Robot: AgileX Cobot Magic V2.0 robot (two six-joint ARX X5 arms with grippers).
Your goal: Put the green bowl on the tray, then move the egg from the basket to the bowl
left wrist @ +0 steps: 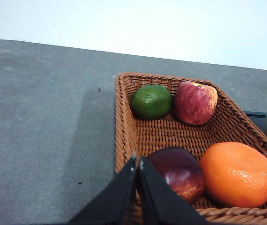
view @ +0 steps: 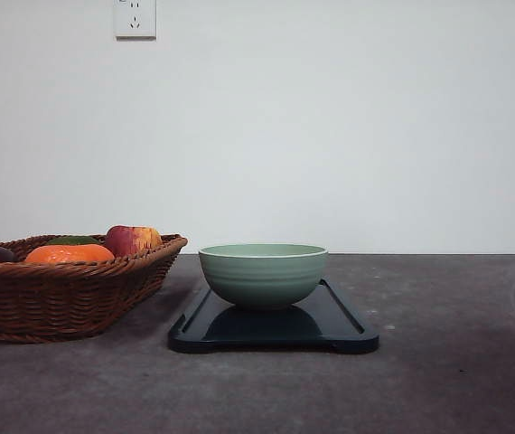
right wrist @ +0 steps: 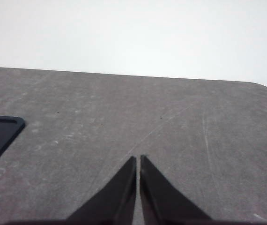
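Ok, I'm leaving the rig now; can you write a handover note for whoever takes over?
Left gripper: shut, holding nothing, above the basket rim.
Right gripper: shut, holding nothing, over bare table.
Done: green bowl stands on the tray.
Basket holds an orange, a red apple, a green citrus fruit and a dark red fruit; I can't pick out an egg.
Left: egg into bowl.
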